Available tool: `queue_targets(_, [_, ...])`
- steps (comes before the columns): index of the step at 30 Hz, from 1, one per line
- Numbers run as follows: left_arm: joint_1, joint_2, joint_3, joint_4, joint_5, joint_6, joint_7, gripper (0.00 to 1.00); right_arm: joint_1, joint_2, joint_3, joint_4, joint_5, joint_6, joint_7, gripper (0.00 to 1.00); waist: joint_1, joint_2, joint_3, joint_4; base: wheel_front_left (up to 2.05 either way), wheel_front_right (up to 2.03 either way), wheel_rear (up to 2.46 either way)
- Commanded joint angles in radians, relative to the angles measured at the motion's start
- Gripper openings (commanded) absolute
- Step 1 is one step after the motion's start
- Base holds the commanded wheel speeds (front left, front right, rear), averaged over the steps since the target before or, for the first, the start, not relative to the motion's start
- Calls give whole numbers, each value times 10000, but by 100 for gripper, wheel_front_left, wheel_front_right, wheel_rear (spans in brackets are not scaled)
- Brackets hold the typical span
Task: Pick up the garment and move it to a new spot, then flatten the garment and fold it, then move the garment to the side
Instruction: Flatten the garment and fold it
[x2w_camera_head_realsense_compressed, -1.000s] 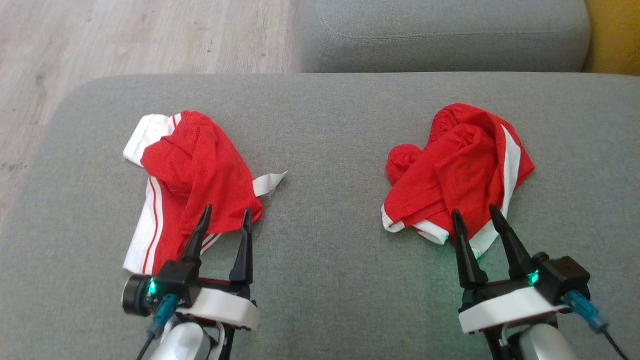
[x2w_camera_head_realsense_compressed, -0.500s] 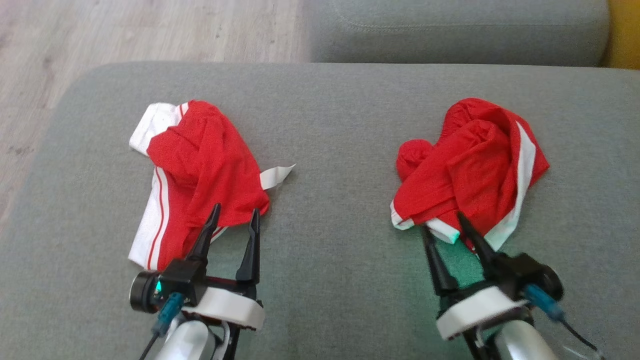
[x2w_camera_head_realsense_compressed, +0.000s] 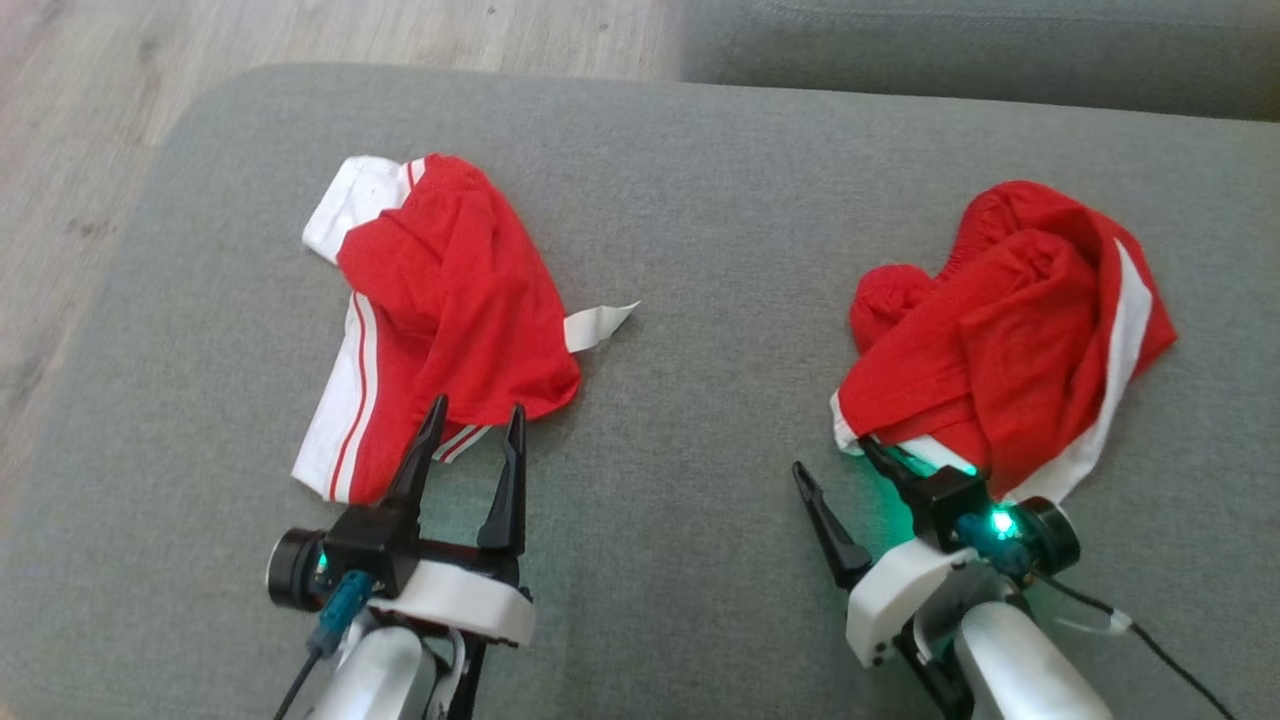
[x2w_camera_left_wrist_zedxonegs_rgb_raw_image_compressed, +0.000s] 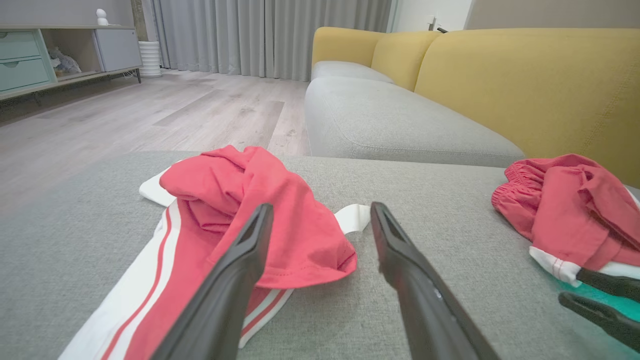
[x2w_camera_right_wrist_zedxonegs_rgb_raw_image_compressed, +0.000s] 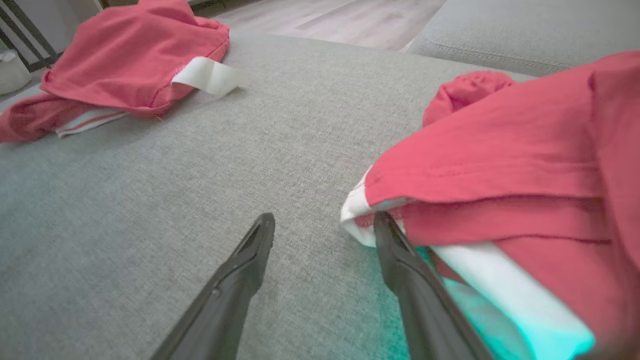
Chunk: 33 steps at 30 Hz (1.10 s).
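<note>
Home living room: ahead and right of the left gripper (x2w_camera_left_wrist_zedxonegs_rgb_raw_image_compressed: 321, 207), yellow-backed sofa (x2w_camera_left_wrist_zedxonegs_rgb_raw_image_compressed: 500, 75); farther ahead, grey curtains (x2w_camera_left_wrist_zedxonegs_rgb_raw_image_compressed: 260, 35), wood floor (x2w_camera_left_wrist_zedxonegs_rgb_raw_image_compressed: 150, 115); far left, teal-drawered sideboard (x2w_camera_left_wrist_zedxonegs_rgb_raw_image_compressed: 30, 60).

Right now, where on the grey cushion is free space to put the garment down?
The widest bare patch is the middle of the cushion, between the left garment and the right garment. A narrower bare strip runs behind both, toward the sofa. Crowded: each garment's near edge, where the left fingers and right fingers stand open.

The right-hand garment (x2w_camera_right_wrist_zedxonegs_rgb_raw_image_compressed: 500, 165) runs past the right wrist view's edge.
</note>
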Motion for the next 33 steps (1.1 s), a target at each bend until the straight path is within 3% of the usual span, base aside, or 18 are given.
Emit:
queue_targets(1, [-510,-20,426,-262,151,-104,-124,100,-489,-22,91,-113,-136,-7,-31,100,-1,0,118,101,0,0,0])
queue_targets(13, [-641,-208,616,-187,397,-300,-124,100,-1087,-22,-176,640,25,-7,38,100,-1,0,436,280,0,0,0])
queue_targets(14, [-644,-223,630,-173,414,-312,-124,100,-1116,-22,-132,686,78,-7,12,75,-1,0,431,283,0,0,0])
queue_targets(15, [-646,-238,640,-148,432,-325,-124,100,-1157,-22,-78,680,145,-7,-113,0,-1,0,413,282,0,0,0])
queue_targets(25, [-421,-332,817,91,521,-390,-124,100,-1688,-22,-355,-294,755,-7,-1221,0,-1,0,-390,125,0,0,0])
queue_targets(33, [-214,-419,865,128,458,-440,-124,100,-3893,-22,-711,-1107,195,-7,-674,0,-1,0,-898,238,0,0,0])
